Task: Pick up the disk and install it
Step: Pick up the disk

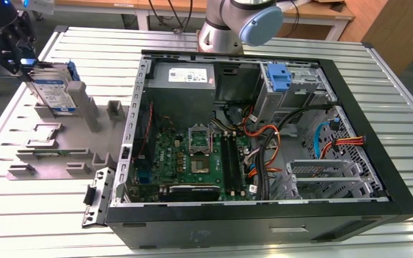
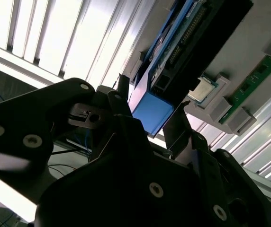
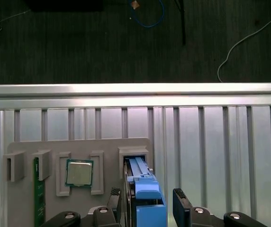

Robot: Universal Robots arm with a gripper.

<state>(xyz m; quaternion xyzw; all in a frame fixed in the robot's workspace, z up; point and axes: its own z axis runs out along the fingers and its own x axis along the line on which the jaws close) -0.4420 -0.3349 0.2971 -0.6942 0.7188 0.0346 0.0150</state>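
The disk (image 1: 52, 88) stands on edge in a slot of the grey parts holder (image 1: 56, 156), at the exterior view's left and well apart from the open computer case (image 1: 400, 204). Its white-and-blue label faces the exterior camera and its blue bracket runs along the rim. In the first wrist view the bracket's blue end (image 3: 147, 194) rises out of the slot between the two dark fingers (image 3: 180, 205). One finger sits just beside the bracket and the other stands off with a visible gap. So the gripper (image 3: 150, 202) is spread apart and straddles the disk without clamping it. The second wrist view shows the same blue end (image 2: 152, 112) lying between the black finger links. In the exterior view the gripper (image 1: 24, 65) hangs over the disk's upper end, at the far corner of the holder. Beside the disk's slot, the holder also carries a square processor chip (image 3: 79, 172) in its own pocket and a green memory stick (image 3: 39, 198) further along. Holder and case both rest on a slatted aluminium table (image 1: 393, 75). The case lies on its side with the cover off. Inside it are the green motherboard (image 1: 192, 156), a grey power supply (image 1: 185, 78), a blue latch piece (image 1: 281, 78) and a metal drive cage (image 1: 328, 177). The arm's base (image 1: 253, 21) rises behind the case.
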